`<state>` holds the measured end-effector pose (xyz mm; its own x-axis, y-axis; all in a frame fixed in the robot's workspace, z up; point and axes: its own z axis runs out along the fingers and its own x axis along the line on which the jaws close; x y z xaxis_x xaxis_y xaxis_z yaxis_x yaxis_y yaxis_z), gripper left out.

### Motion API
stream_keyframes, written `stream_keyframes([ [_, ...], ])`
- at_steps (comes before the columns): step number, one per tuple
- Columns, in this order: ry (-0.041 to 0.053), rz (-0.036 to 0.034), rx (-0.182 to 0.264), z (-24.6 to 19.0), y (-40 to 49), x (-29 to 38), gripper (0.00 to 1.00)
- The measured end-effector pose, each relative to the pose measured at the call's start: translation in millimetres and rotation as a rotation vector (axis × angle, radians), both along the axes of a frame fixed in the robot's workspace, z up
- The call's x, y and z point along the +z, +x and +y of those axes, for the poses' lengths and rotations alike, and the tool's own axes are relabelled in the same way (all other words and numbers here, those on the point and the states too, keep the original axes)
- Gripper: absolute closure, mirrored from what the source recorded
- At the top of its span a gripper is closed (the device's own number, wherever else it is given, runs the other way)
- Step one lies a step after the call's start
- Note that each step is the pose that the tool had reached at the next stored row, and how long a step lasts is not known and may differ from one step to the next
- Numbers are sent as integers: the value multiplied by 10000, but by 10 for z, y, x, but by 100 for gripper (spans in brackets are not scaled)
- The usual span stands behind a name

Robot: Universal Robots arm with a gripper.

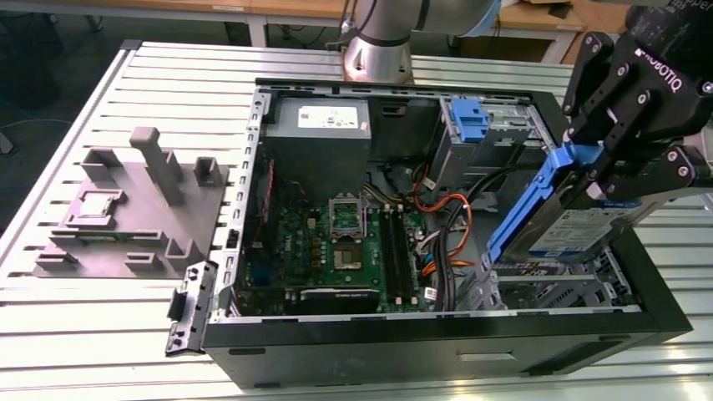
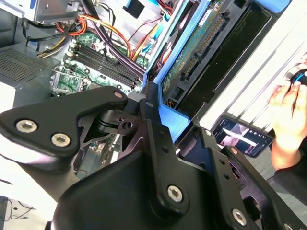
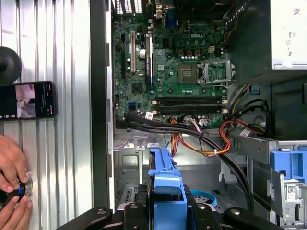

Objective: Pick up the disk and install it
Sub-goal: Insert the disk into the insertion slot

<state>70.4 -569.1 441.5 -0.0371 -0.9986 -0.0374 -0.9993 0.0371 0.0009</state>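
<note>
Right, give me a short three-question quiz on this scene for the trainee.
1. True or false: the gripper is shut on the disk, held tilted over the open computer case.
2. What stands on the table beside the case, at the exterior view's left? A) grey fixture B) keyboard C) monitor
3. Fill in: the disk's plastic carrier is ___ in colour.
Key: 1 true; 2 A; 3 blue.

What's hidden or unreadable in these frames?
Upper end of the disk, exterior view: covered by the tool gripping it.
Corner of the case behind the disk, exterior view: blocked by disk and tool.
Object under the hand, first wrist view: mostly covered by the hand, cut by the frame edge.
</note>
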Motion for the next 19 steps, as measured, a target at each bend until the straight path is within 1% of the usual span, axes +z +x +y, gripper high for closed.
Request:
stream_keyframes([
  [7, -2, 1, -20, -11, 27, -36, 63],
  [15, -12, 1, -107, -28, 29, -75, 63],
  [17, -1, 0, -128, -33, 29, -89, 63],
  [19, -4, 1, -135, -33, 29, -90, 63],
])
